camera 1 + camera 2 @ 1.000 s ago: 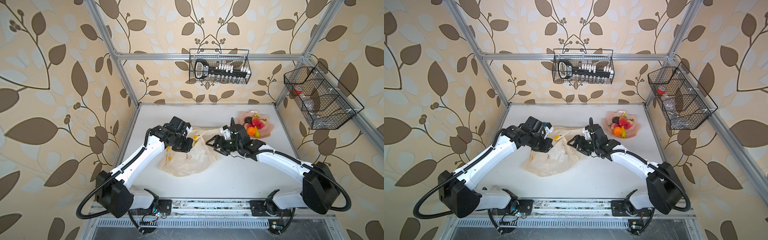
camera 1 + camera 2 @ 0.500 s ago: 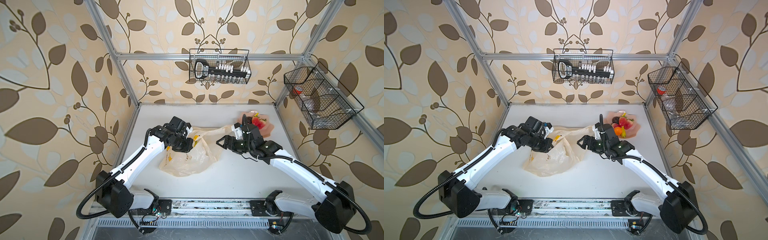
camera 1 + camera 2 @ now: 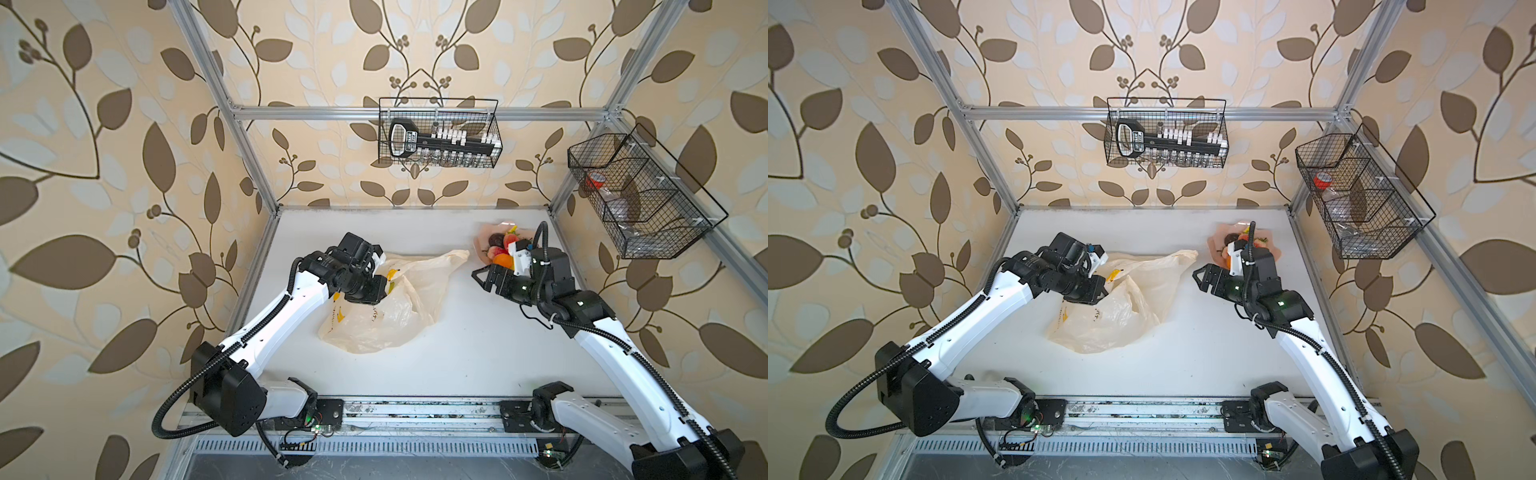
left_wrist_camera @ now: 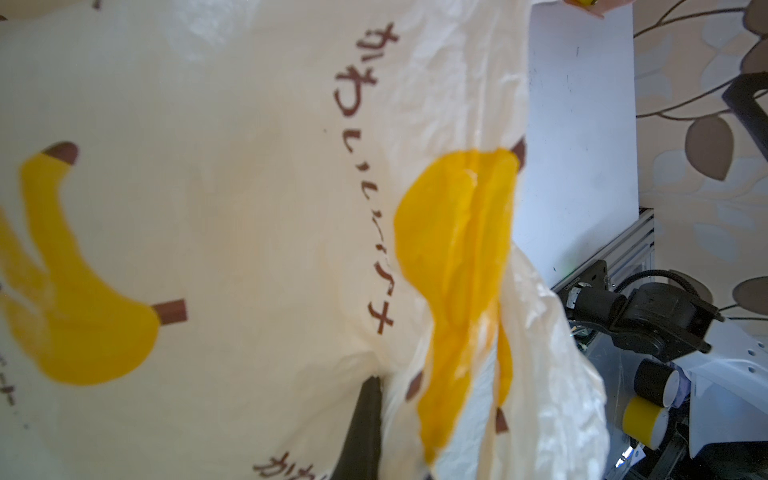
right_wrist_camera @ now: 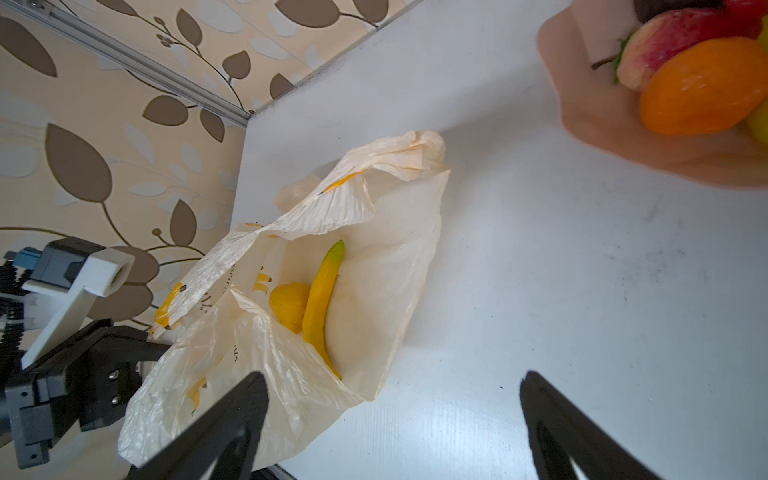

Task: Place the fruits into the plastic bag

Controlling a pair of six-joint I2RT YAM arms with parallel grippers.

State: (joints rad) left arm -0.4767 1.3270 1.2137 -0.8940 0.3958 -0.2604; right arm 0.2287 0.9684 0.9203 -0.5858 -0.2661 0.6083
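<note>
The cream plastic bag (image 3: 386,309) (image 3: 1113,309) lies crumpled left of the table's middle, its mouth open toward the right. My left gripper (image 3: 384,291) (image 3: 1102,293) (image 4: 376,386) is shut on the bag's upper edge and holds it up. In the right wrist view a yellow banana (image 5: 322,299) and a round yellow fruit (image 5: 289,305) lie inside the bag (image 5: 374,257). My right gripper (image 3: 480,276) (image 3: 1200,278) (image 5: 390,378) stands open and empty between bag and pink plate (image 3: 483,243) (image 5: 602,124). The plate holds an orange (image 3: 503,260) (image 5: 702,87), a red apple (image 5: 665,37) and other fruits.
A wire basket (image 3: 440,133) with tools hangs on the back wall. Another wire basket (image 3: 636,199) hangs on the right wall, above the table's right edge. The arms' mounting rail (image 3: 415,411) runs along the front edge.
My right gripper has drawn back to the right, away from the bag's mouth and toward the plate, and its jaws have opened wider. The left arm and the bag have stayed put.
</note>
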